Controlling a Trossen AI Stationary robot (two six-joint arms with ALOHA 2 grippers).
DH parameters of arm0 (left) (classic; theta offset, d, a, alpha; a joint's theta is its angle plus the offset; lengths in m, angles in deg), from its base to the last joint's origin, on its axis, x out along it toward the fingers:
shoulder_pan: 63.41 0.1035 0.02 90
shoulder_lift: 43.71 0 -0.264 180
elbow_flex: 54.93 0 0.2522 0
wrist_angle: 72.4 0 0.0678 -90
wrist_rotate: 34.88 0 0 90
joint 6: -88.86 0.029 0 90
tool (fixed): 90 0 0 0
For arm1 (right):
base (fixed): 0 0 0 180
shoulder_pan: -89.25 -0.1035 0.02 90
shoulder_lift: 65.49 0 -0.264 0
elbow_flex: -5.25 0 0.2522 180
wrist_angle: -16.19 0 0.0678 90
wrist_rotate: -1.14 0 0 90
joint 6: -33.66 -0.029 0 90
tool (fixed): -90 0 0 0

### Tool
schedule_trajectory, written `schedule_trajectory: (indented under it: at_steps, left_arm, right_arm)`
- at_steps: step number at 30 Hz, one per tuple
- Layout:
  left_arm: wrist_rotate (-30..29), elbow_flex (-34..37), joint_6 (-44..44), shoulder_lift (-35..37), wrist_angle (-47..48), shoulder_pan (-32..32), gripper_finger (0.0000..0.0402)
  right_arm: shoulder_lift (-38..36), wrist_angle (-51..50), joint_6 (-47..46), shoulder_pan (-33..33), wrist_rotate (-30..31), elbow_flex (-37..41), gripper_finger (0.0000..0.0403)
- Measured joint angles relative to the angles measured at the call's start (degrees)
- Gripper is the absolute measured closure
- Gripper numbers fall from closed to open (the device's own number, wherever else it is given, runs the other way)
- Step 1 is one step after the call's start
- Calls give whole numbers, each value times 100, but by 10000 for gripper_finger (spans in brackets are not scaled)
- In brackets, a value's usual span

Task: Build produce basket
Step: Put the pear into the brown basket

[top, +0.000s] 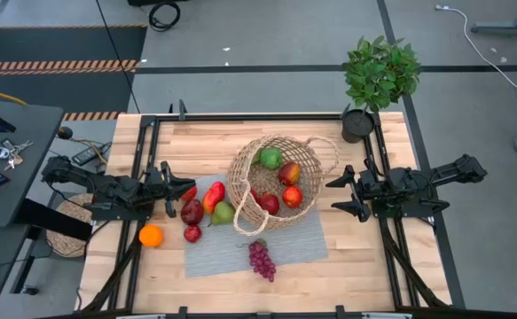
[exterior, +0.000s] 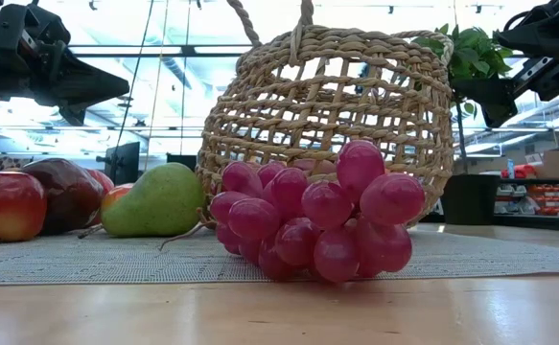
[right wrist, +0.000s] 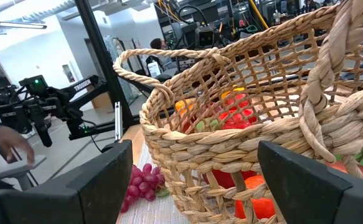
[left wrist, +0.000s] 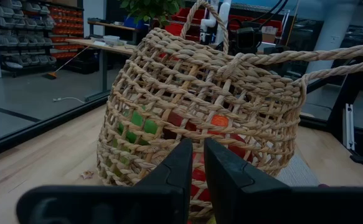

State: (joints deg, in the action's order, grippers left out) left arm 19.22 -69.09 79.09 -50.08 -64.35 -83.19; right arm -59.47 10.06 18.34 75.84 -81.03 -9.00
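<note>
Even, bright overhead light falls on the tabletop (top: 364,266) in the high view, with only soft, short shadows beside the basket (top: 307,155). In the low view, bright ceiling lights and windows behind wash out the background, and both arms read as dark silhouettes. There the grapes (exterior: 317,225) carry small white glare spots, and the near strip of tabletop is blurred. In the left wrist view the near fingers (left wrist: 178,171) are soft and dark. In the right wrist view the fingers (right wrist: 100,183) are blurred, the room behind hazy.
</note>
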Motion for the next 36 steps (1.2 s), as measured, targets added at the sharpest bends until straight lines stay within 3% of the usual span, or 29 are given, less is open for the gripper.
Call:
schedule_trajectory:
  at_steps: [13,17,24,29,36]
  left_arm:
    - [0,0,-75,0,-73,1,353]
    - [13,-1,-1035,1,-150,-5,353]
    - [17,0,-1375,0,32,-12,353]
    - [51,-4,-2156,0,72,19,354]
    - [780,-795,-2212,-71,1650,431,386]
  right_arm:
    - [0,0,-2,0,0,0,55]
    - [0,0,-2,0,-2,0,55]
    - [2,4,-2,-1,0,0,55]
    - [2,10,-2,-1,-2,0,55]
    - [2,15,1,-1,1,0,55]
